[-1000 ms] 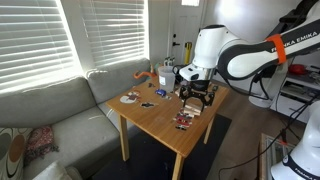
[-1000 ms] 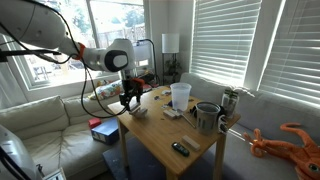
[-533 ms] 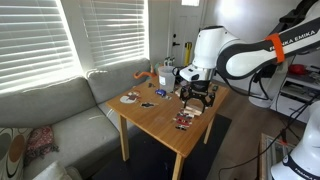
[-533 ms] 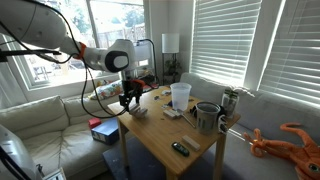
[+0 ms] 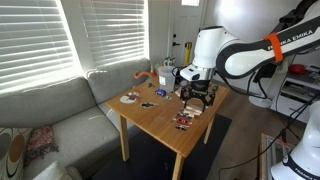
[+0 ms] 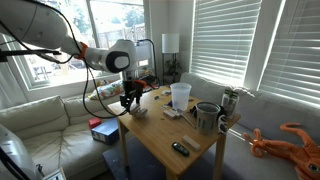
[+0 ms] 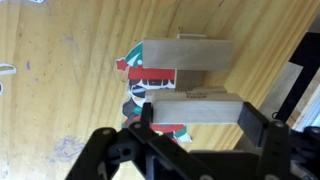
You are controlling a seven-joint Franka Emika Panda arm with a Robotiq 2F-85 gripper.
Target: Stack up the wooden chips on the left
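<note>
In the wrist view my gripper [image 7: 198, 118] is shut on a pale tan wooden chip [image 7: 195, 103], its fingers pressing on the chip's two ends. A second wooden chip [image 7: 190, 55] lies on top of another just beyond it. Both sit over a red, green and dark printed piece [image 7: 140, 82] on the wood. In both exterior views the gripper [image 5: 197, 97] [image 6: 128, 103] is low over the table's edge. The chips can be made out there.
The wooden table [image 5: 150, 115] also holds a white cup [image 6: 180, 95], a metal mug [image 6: 207, 116], a round white-and-red plate [image 5: 129, 98] and a dark-and-red cluster of small items [image 5: 183, 122]. A grey sofa [image 5: 50, 110] stands beside the table.
</note>
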